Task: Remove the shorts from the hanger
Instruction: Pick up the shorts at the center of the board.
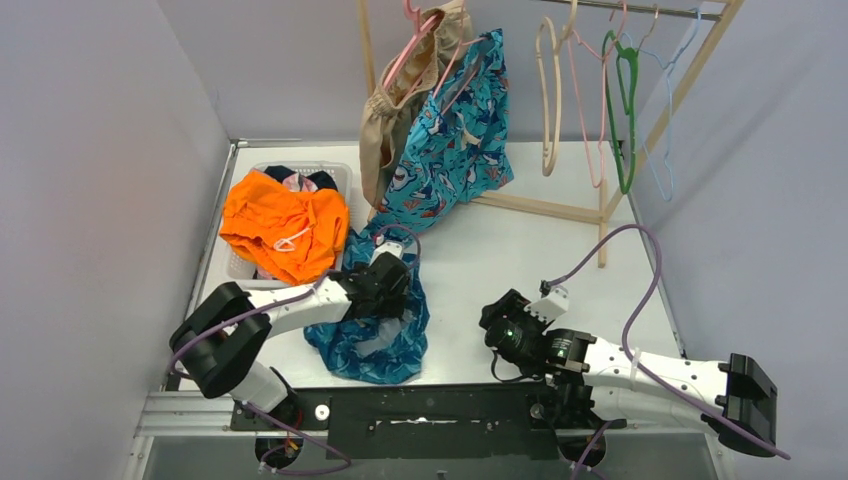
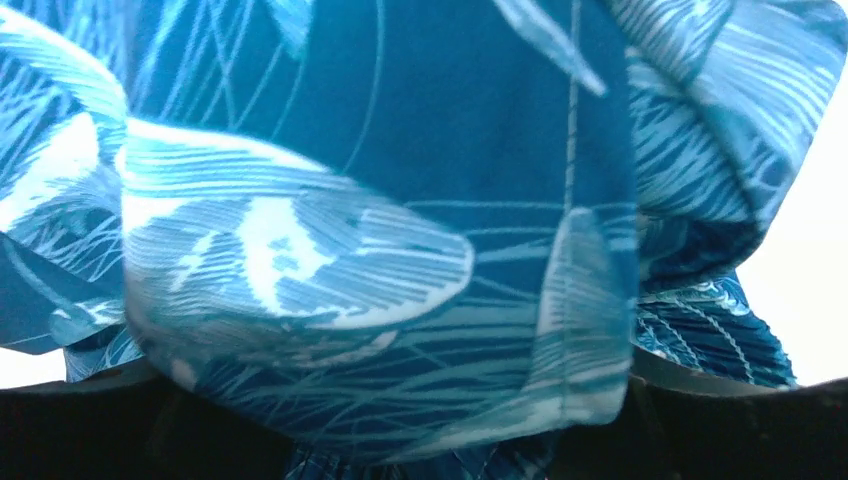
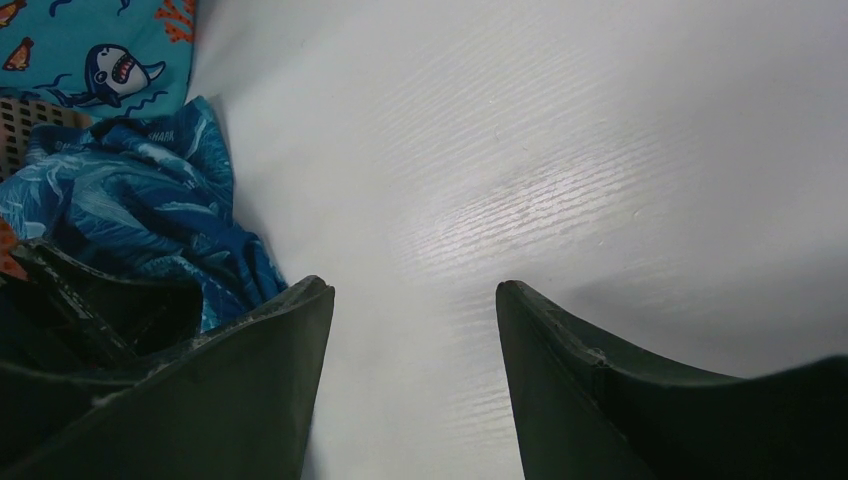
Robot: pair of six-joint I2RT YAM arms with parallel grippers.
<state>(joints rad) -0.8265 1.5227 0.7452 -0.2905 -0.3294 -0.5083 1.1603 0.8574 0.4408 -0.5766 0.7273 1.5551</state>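
1: two pairs hang on the rack at the back, the turquoise shark-print shorts and the tan shorts, each on a pink hanger. the dark blue print shorts lie crumpled on the table, just beside the basket that holds the orange shorts. your step, as i read it, is to finish with the dark pair.

2: agreed. your left gripper sits right on top of that heap, forearm low, reaching in from the left. the wrist view is all fabric close to the lens (dark finger shapes only along the bottom edge), so i cannot tell whether the jaws are apart or pinching cloth.

1: then lift straight up, slowly, and watch whether cloth trails with you. if it does, a fold is probably caught on a finger. shake it loose low over the table rather than dragging it.

2: your right gripper hovers low over bare table, fingers spread with nothing between them, pointing toward the heap, arm folded along the near edge. i'd send it to the turquoise pair next, keeping the two arms well apart.
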